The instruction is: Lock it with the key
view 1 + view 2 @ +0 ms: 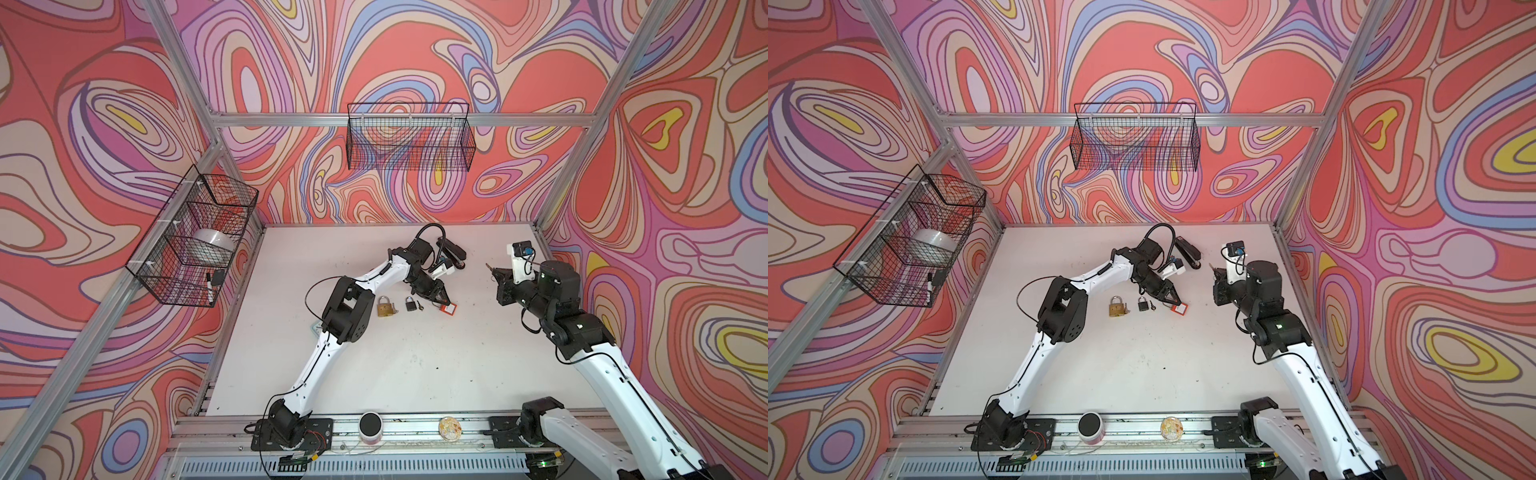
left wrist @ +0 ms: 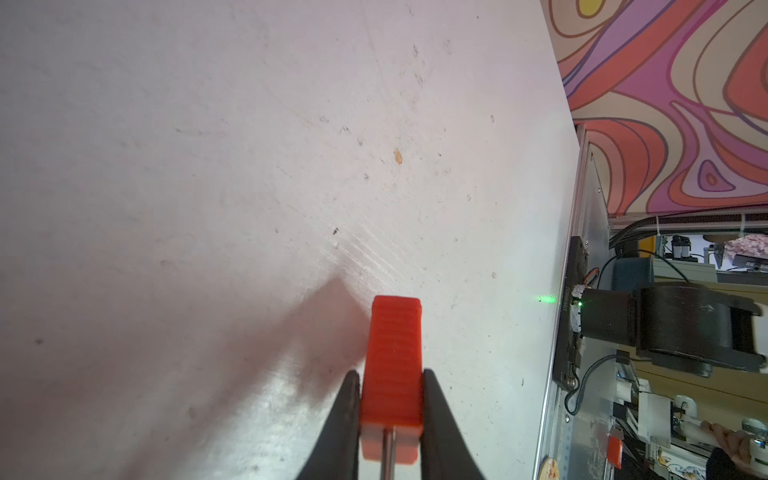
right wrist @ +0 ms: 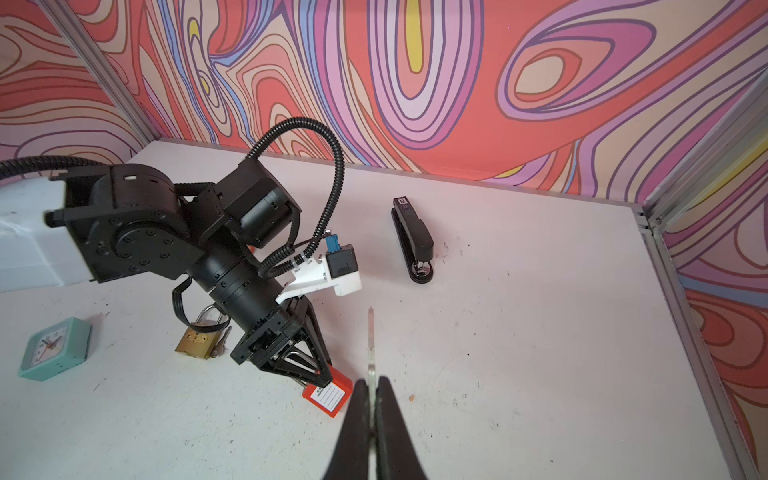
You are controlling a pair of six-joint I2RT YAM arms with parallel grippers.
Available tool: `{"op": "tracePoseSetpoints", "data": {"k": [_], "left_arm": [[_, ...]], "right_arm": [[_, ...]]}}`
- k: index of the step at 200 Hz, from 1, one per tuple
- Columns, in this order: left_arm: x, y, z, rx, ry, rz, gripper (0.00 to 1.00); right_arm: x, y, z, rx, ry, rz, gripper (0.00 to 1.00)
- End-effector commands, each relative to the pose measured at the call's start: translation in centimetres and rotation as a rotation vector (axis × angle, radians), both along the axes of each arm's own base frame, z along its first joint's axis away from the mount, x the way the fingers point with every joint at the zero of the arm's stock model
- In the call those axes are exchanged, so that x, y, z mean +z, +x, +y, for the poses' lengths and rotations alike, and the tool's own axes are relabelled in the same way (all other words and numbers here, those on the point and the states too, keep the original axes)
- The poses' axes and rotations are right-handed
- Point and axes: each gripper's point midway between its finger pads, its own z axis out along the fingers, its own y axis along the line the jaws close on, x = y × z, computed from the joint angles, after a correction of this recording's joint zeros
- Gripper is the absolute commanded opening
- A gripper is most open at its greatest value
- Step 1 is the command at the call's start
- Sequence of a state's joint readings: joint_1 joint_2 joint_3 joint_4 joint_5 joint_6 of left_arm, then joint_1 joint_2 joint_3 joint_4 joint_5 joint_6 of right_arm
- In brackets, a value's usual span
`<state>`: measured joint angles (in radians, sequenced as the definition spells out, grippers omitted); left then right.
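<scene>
Key (image 3: 371, 345) is pinched in your right tool (image 3: 374, 380), red padlock (image 2: 392, 365) clamped lower-centre in your left tool (image 2: 390, 371); next, probably let go of the padlock on the table

red padlock (image 3: 328, 397) shackle partly behind left claw (image 3: 325, 378), label print unreadable

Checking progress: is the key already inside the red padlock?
No, the right gripper holds the key apart from the red padlock in the left gripper.

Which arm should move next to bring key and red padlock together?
Right: the right gripper is shut on the key, blade out; the left gripper clamps the red padlock.
</scene>
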<state>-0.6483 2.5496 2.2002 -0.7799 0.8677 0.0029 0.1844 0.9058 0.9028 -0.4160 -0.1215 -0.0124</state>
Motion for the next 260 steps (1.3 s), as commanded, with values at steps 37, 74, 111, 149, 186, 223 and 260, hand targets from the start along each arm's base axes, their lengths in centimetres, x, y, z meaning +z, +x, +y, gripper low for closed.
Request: {"op": "tracePoseSetpoints", "data": {"k": [37,74,111,149,186,223,260], "left_arm": [[-0.7,1.2,-0.4,0.040,0.022,-0.027,0.33],[-0.1,2.9,-0.5,0.082,0.038,-0.110,0.41],[1.3,3.9,-0.9,0.109,0.014,-0.152,0.46],[2.9,5.2,-0.2,0.184,0.058,-0.210,0.50],[4.8,3.9,0.1,0.212,0.092,-0.276,0.52],[5.0,2.1,-0.2,0.169,0.191,-0.412,0.59],[3.5,0.5,-1.0,0.059,0.329,-0.564,0.62]], "right_arm": [[0.0,-0.3,-0.3,-0.013,0.002,-0.005,0.00],[0.0,-0.5,-0.4,-0.015,0.007,0.001,0.00],[0.0,-0.7,-0.4,-0.017,0.003,0.003,0.00],[0.0,-0.7,-0.6,-0.022,-0.004,0.001,0.00],[-0.3,-0.7,-1.1,-0.046,-0.026,-0.001,0.00],[-0.1,-0.8,-2.0,-0.090,-0.039,-0.014,0.00],[0.7,-1.4,-4.3,-0.184,-0.120,-0.051,0.00]]}}
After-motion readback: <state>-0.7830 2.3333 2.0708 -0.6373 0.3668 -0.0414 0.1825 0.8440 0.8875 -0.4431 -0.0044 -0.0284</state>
